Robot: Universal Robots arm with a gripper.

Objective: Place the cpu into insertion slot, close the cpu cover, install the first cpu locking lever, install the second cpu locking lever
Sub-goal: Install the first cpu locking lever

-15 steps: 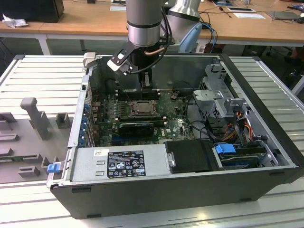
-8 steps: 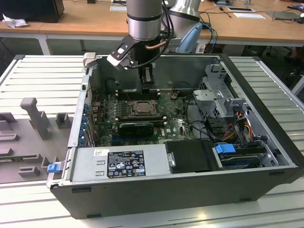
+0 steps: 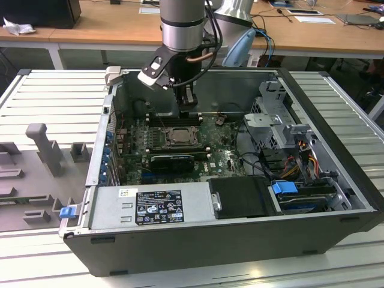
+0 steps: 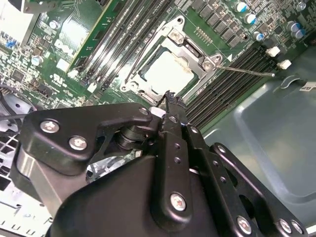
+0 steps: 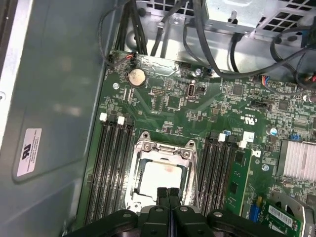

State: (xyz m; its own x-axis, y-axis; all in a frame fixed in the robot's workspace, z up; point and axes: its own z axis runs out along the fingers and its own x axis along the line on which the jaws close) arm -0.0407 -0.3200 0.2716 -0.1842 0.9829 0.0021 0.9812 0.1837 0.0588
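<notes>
An open computer case (image 3: 198, 210) lies on a slatted bench (image 3: 48, 90); the arm's pincer (image 5: 168, 195) hangs just above the motherboard (image 5: 197, 108), fingertips pressed together, gripping nothing. The cpu (image 5: 158, 180) sits in the insertion slot (image 3: 162, 141), toward the case's far wall; the cpu cover (image 5: 163, 148) lies flat around it.
</notes>
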